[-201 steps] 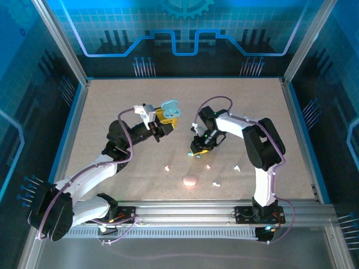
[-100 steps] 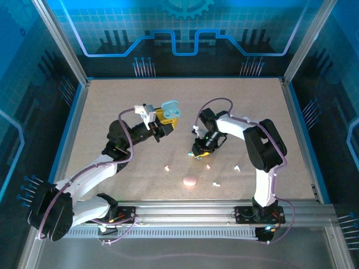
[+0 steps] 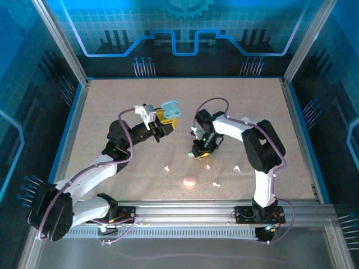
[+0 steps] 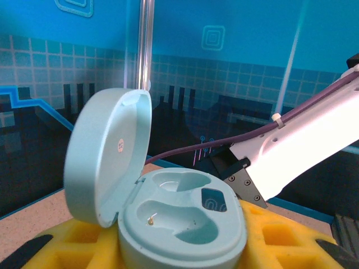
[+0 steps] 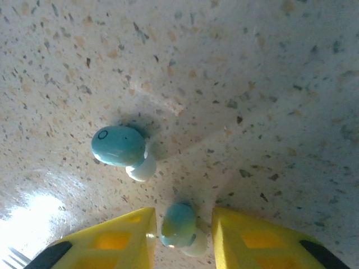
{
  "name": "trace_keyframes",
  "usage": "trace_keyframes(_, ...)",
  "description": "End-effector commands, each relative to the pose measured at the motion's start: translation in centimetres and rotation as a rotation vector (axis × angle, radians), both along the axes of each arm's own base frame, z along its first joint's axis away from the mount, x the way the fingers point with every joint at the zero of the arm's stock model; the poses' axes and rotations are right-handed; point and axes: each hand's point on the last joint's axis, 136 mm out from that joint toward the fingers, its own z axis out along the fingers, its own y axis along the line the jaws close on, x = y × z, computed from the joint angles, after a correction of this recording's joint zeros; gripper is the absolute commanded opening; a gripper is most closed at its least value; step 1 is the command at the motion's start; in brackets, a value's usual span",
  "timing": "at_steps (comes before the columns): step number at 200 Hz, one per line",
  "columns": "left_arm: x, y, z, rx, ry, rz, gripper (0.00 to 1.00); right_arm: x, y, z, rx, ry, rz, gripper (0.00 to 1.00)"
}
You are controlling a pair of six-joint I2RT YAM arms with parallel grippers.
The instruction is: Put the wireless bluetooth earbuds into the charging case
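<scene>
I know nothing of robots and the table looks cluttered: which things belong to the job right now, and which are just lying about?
In the job: open light blue charging case, held by the left hand; light blue earbud at the right hand; second light blue earbud beside it.
Lying about for now: pink case; pink earbuds; white earbuds.

The right gripper (image 3: 198, 153) now stands a little nearer to the front edge of the surface (image 3: 112, 117) than one second ago, and its wrist is shifted slightly to the left. Its jaws are closer together than before. They now stand on both sides of one light blue earbud (image 5: 178, 224), with a small gap on the right side. In the top view, the light blue spot that lay just beside the gripper is still visible beside it.
</scene>
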Motion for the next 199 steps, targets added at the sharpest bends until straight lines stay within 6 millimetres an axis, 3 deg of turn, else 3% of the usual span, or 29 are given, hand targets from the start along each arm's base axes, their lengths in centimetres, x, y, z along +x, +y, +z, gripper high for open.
trace_keyframes(1, -0.3, 0.4, 1.0, -0.002, -0.051, 0.008, 0.35, -0.1, 0.1, 0.5, -0.049, -0.019, -0.008, 0.32)
trace_keyframes(199, -0.2, 0.5, 0.7, 0.001, -0.045, 0.015, 0.36, -0.8, 0.4, -0.9, -0.13, 0.011, -0.023, 0.26)
